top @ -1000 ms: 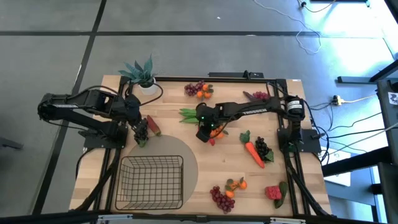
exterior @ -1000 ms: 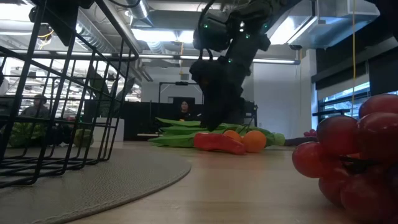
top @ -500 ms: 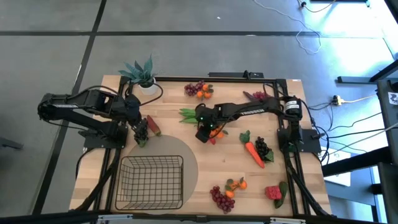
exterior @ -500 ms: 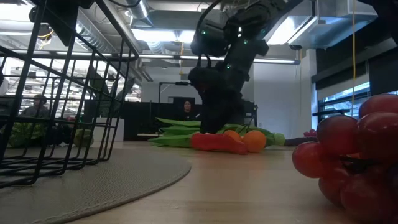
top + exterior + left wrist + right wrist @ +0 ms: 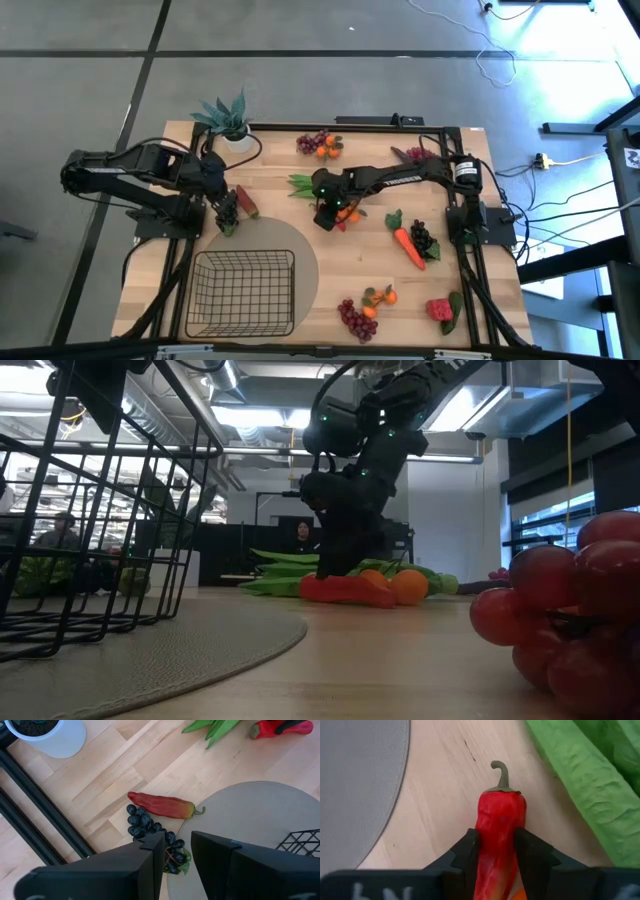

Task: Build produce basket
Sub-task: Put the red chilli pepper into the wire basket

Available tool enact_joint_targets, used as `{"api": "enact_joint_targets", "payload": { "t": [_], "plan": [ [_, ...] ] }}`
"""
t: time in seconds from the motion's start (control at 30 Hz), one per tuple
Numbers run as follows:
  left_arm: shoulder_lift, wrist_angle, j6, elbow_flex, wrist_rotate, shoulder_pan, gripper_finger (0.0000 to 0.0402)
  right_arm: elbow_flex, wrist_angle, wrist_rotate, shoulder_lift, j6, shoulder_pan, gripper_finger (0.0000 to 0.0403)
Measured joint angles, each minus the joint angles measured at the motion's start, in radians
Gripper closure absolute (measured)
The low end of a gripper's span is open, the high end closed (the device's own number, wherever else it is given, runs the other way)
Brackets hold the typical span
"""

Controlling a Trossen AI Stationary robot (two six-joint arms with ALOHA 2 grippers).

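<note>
The right gripper (image 5: pixel 496 854) has its 2 fingers pressed against the sides of a red pepper (image 5: pixel 497 837), pinching it about mid-body with the stem end poking out ahead. In the high view that pepper lies right of the basket (image 5: pixel 243 293) and further up the table, still low against the wood. It looks like light, smooth toy plastic, stiff enough not to squash but probably slick and tapered, so a hold at the fat middle seems safer than one near the thin tip, where it could squirt out.

Just beside the pepper, on the side away from the basket, lie green bean pods (image 5: pixel 590 785) and small tangerines (image 5: pixel 400 585); I judge a lift should go straight up to avoid dragging them along. The round grey mat (image 5: pixel 300 250) under the basket lies between the pepper and the basket, flat and no real obstacle.

The left gripper (image 5: pixel 176 852) hangs spread over a dark grape bunch (image 5: pixel 150 830) and a 2nd red pepper (image 5: pixel 162 806) at the mat's edge, above the basket's left end. Both piles sit touching; the grapes look lumpy and awkward. A potted plant (image 5: pixel 228 118) stands further up from the basket.
</note>
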Motion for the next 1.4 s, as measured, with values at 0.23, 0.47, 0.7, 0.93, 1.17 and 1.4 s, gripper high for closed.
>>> {"api": "enact_joint_targets", "payload": {
  "t": [0.23, 0.47, 0.7, 0.93, 1.17, 1.4],
  "plan": [
    [0.000, 0.000, 0.000, 0.000, 0.000, 0.000, 0.0317, -0.002, -0.002, 0.004, 0.001, 0.002, 0.000, 0.0391],
    [0.000, 0.000, 0.000, 0.000, -0.001, 0.000, 0.0317, 0.008, -0.013, 0.012, 0.000, 0.024, -0.001, 0.0401],
    [0.000, -0.001, 0.000, 0.000, -0.001, 0.000, 0.0317, 0.100, -0.118, 0.013, 0.011, -0.024, -0.001, 0.0401],
    [0.000, -0.001, 0.045, 0.000, -0.001, 0.000, 0.0317, 0.270, -0.331, 0.014, 0.009, -0.042, -0.002, 0.0403],
    [0.000, -0.001, 0.052, 0.000, -0.001, 0.000, 0.0317, 0.315, -0.343, -0.023, 0.007, -0.016, -0.002, 0.0387],
    [0.000, -0.001, 0.053, 0.000, -0.001, 0.000, 0.0317, 0.315, -0.378, -0.023, 0.006, 0.005, -0.002, 0.0329]
  ]
}}
